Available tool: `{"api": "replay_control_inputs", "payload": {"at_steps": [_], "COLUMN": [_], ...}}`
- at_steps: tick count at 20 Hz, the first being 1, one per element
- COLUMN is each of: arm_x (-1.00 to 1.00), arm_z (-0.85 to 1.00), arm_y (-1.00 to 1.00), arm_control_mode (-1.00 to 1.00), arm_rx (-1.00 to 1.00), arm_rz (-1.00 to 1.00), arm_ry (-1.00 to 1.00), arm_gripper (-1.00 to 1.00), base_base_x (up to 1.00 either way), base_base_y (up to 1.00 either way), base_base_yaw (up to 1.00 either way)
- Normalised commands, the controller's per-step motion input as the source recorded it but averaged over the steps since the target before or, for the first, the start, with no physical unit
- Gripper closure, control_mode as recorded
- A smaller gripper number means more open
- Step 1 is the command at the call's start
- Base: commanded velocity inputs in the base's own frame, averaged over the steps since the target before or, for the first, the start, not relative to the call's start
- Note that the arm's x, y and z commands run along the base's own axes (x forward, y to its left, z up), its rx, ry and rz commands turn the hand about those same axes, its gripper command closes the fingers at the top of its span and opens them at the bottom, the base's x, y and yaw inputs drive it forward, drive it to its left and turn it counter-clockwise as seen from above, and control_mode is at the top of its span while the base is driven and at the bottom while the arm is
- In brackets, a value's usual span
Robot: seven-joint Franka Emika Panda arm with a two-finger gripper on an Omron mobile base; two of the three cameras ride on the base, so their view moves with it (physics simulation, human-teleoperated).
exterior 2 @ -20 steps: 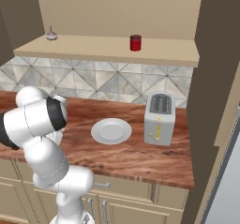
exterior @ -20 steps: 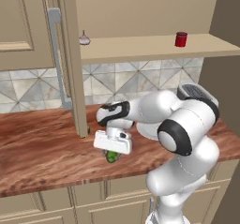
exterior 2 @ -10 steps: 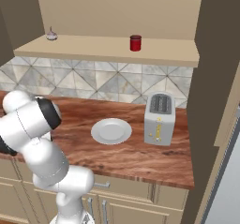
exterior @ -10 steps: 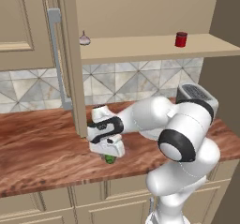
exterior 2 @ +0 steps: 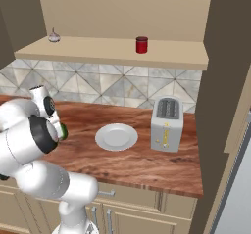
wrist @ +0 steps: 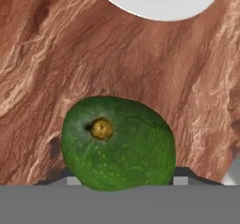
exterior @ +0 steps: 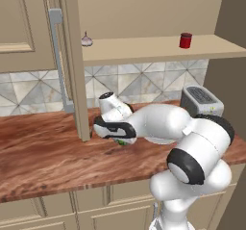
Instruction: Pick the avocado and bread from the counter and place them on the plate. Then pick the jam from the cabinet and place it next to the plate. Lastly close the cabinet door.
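The avocado (wrist: 119, 143) is dark green with a yellowish stem scar and sits between my fingers, hiding their tips in the hand view. My gripper (exterior: 121, 138) is shut on it, low over the counter (exterior: 43, 157), just right of the open cabinet door (exterior: 73, 56). A sliver of the avocado (exterior 2: 63, 131) peeks from behind my arm. The white plate (exterior 2: 116, 136) lies on the counter further right, and its rim (wrist: 159, 5) shows ahead of the avocado. The red jam (exterior: 185, 40) stands on the cabinet shelf (exterior: 144, 48). The bread is out of view.
A grey toaster (exterior 2: 166, 124) stands right of the plate. A pale garlic bulb (exterior: 86, 40) sits at the shelf's left end. The door's grey bar handle (exterior: 56, 56) hangs left of my hand. A dark wall panel (exterior 2: 220, 96) bounds the counter on the right.
My hand has turned and lifted slightly up and right, away from the door's foot, carrying the avocado with it. The arm has swung further across the counter.
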Motion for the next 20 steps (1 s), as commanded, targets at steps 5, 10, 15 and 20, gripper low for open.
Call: {"api": "replay_control_inputs", "payload": {"at_steps": [5,10,15,20], "arm_x": [0.58,0.79,0.77,0.43], "arm_z": [0.32,0.19,0.02,-0.08], "arm_y": [-0.87,-0.74,-0.51,-0.46], "arm_control_mode": [-1.00,-1.00,-1.00,-1.00], "arm_rx": [0.10,0.22,0.14,0.05], "arm_rz": [0.01,0.04,0.01,0.00], "arm_ry": [-0.09,0.00,0.00,0.00], "arm_gripper": [1.00,1.00,1.00,1.00], "base_base_x": [0.00,0.00,0.00,0.00], "base_base_y": [0.00,0.00,0.00,0.00], "base_base_yaw": [0.00,0.00,0.00,0.00]}}
